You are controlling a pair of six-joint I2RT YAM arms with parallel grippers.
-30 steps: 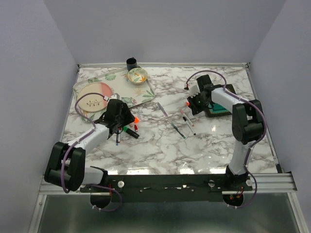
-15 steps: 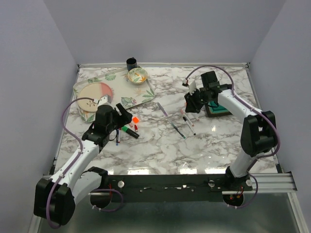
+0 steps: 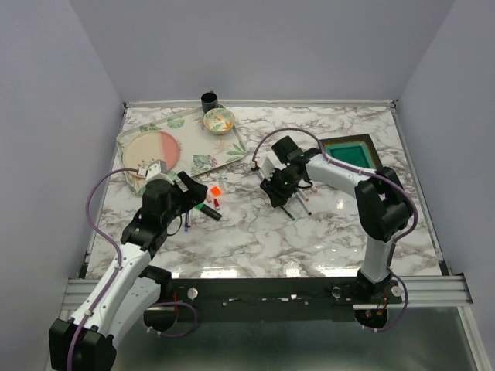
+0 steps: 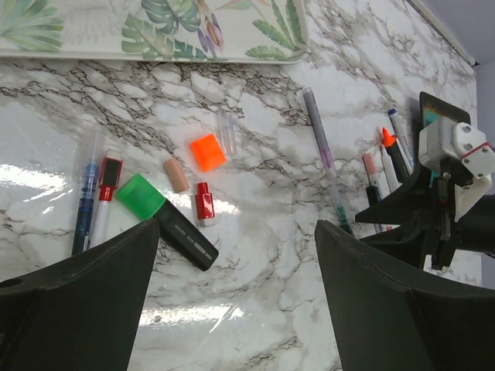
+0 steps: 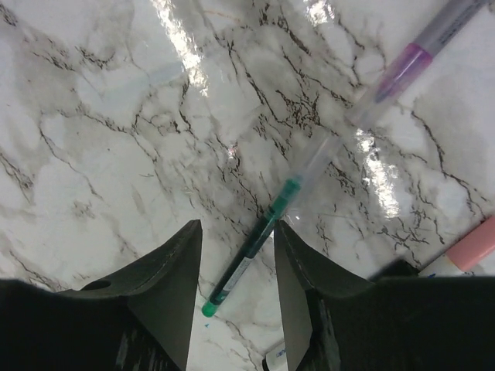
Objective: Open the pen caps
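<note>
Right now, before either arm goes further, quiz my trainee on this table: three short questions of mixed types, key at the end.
1. True or false: the right pincer is open, with the green pen lying between its fingers.
2. What colour is the cap on the capped black highlighter? A orange, B green, C blue.
3. What does the left pincer hold?
Key: 1 true; 2 B; 3 nothing, it is open.

Left end effector [image 4: 236, 232] and right end effector [image 5: 237, 228] gape.
</note>
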